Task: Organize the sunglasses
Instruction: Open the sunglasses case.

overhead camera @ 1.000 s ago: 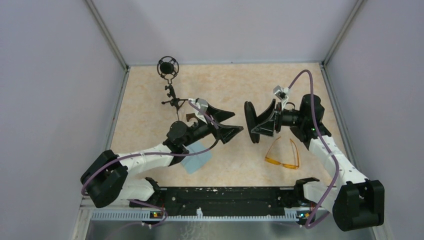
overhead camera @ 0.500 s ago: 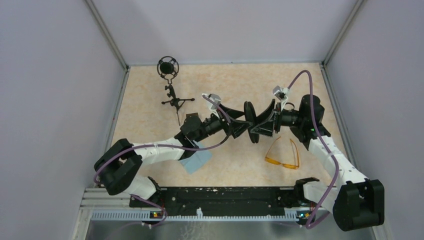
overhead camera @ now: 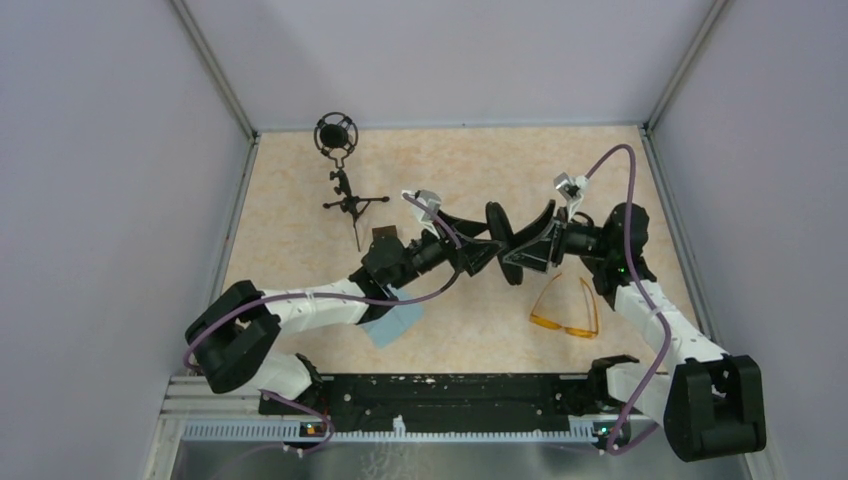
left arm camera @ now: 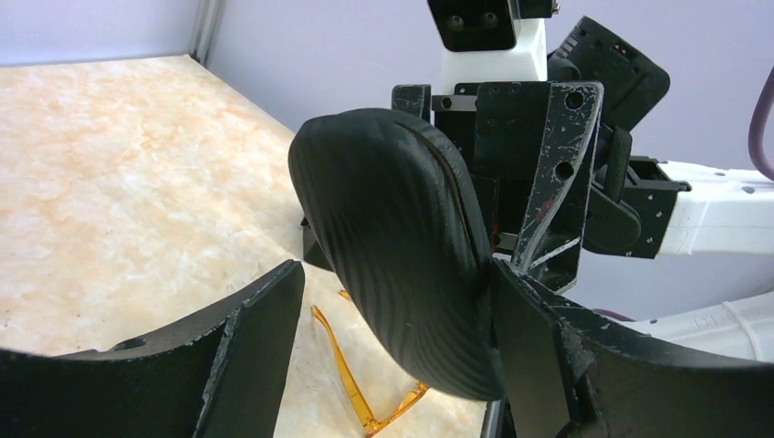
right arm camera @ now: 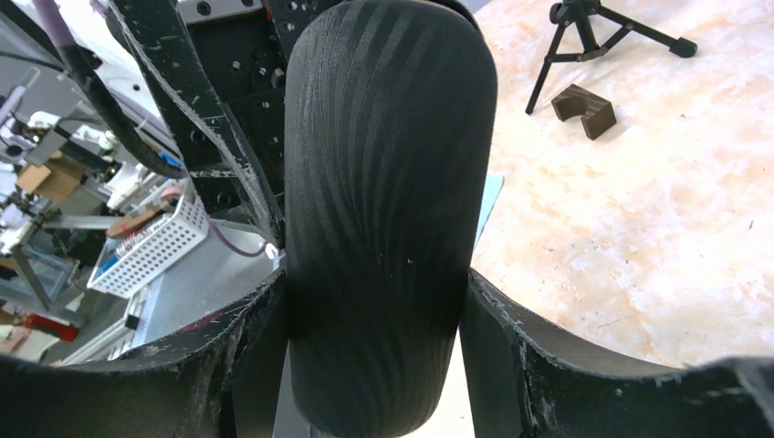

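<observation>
Over the table's middle: the left gripper [overhead camera: 482, 246] and the right gripper [overhead camera: 527, 247] meet nose to nose, lifted off the surface, with the black case [overhead camera: 499, 230] between them.
Right gripper: clamped on the black case, one finger pressed against each long edge. The case is closed and stands on edge, its ribbed shell filling the right wrist view.
Left gripper: jaws spread wide around the other end of the same case. One finger [left arm camera: 534, 338] touches the shell and the other stands off with a gap showing, so it has no grip.
Sunglasses [overhead camera: 566, 308]: lying on the table [overhead camera: 300, 190] with the arms unfolded, just on the near side of the two grippers and beside the right arm. Neither gripper touches them. From the left wrist, the orange frame shows on the table below the case.
Blue cloth [overhead camera: 397, 322]: flat on the table by the left arm, partly hidden under it.
Microphone stand [overhead camera: 343, 190]: upright at the far left, well apart from the grippers.
Brown block [overhead camera: 383, 236]: small, close to the left arm and near the stand's legs.
</observation>
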`<move>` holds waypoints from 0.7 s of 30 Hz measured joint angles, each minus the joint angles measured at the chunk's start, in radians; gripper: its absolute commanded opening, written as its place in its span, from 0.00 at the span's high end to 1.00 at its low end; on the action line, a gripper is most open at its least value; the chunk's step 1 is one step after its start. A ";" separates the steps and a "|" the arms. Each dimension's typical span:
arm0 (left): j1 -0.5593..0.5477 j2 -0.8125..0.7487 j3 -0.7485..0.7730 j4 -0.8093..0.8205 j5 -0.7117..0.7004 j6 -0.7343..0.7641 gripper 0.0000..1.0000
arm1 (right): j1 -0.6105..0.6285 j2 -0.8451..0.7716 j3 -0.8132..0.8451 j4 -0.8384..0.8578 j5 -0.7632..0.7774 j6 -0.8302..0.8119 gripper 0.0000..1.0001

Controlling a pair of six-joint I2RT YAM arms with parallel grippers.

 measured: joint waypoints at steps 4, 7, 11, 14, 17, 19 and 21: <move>-0.005 0.001 -0.031 0.047 -0.031 0.000 0.21 | -0.015 0.000 -0.035 0.120 0.006 0.111 1.00; -0.006 0.004 -0.038 0.077 -0.045 -0.001 0.20 | -0.023 0.000 -0.040 0.169 0.011 0.161 1.00; -0.006 0.016 -0.045 0.114 -0.056 -0.005 0.17 | -0.033 0.000 -0.041 0.205 0.019 0.194 1.00; -0.006 0.023 -0.069 0.151 -0.063 -0.010 0.16 | -0.046 0.000 -0.041 0.209 0.018 0.200 1.00; -0.005 0.031 -0.088 0.182 -0.058 -0.010 0.15 | -0.053 0.000 -0.041 0.209 0.018 0.199 1.00; -0.002 0.038 -0.090 0.196 -0.051 -0.010 0.15 | -0.054 0.000 -0.041 0.209 0.018 0.198 1.00; 0.000 0.043 -0.090 0.207 -0.045 -0.010 0.13 | -0.055 0.000 -0.041 0.209 0.017 0.197 1.00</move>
